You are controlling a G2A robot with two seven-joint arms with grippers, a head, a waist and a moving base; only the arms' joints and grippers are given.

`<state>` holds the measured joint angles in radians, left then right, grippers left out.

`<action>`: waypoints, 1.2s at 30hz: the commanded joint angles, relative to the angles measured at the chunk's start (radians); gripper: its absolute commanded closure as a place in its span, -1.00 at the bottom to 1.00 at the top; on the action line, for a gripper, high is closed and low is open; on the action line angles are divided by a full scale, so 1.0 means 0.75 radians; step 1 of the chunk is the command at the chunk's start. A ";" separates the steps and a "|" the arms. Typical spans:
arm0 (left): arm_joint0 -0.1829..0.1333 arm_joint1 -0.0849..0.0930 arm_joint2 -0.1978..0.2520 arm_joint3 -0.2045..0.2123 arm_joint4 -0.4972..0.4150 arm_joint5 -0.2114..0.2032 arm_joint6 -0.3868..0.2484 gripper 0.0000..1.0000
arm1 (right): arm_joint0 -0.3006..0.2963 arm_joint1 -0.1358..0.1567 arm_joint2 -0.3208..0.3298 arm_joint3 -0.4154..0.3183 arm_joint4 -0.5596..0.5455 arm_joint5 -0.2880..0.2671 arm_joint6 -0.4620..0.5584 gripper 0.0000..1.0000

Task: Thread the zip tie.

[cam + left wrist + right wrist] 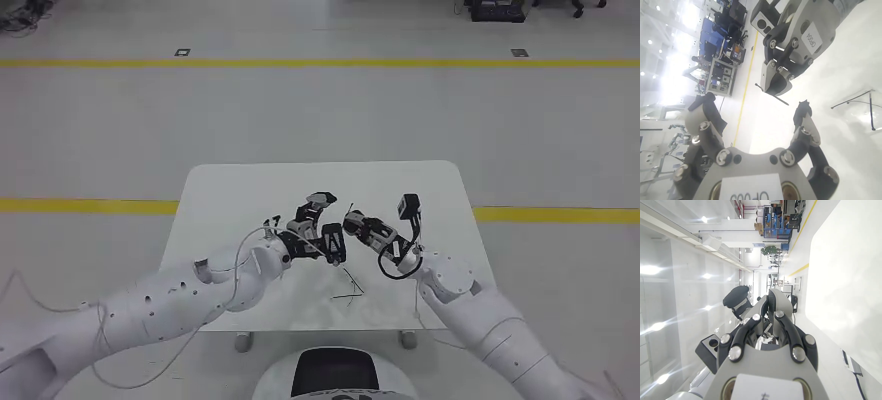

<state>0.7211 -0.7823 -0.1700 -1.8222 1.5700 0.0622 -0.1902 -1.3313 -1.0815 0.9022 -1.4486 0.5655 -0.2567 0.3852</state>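
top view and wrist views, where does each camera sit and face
Top view: above the arms, facing down at the table; both arms show, meeting over it.
Left wrist view: behind the open left gripper, facing the right gripper shut on a zip tie.
Right wrist view: behind the right gripper, facing past the table edge into the room.
Shared: top and left wrist views both show loose zip ties on the table.

Hard overhead light floods everything. From my left wrist the far hall (677, 47) burns out to white haze and the bench (848, 56) glares, so the zip tie (780, 100) shows as a dark line against the brightness. From my right wrist, ceiling lamps (706, 276) throw long star streaks. Straight lines bow toward the edges of both wrist views.
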 commanded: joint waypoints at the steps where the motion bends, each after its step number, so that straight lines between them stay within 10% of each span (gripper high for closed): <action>1: -0.018 0.001 0.000 -0.003 0.000 -0.040 -0.008 -1.00 | -0.003 -0.003 0.005 -0.004 -0.001 0.013 -0.020 1.00; 7: -0.062 0.000 0.000 -0.029 0.000 -0.138 -0.045 -1.00 | -0.007 -0.018 0.014 -0.009 0.005 0.041 -0.064 1.00; 36: -0.127 -0.009 0.000 -0.043 0.000 -0.216 -0.073 -1.00 | -0.049 -0.049 0.035 -0.052 0.066 0.076 -0.100 1.00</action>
<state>0.6335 -0.7880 -0.1701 -1.8533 1.5700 -0.0885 -0.2448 -1.3659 -1.1167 0.9265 -1.4851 0.5997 -0.2055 0.3078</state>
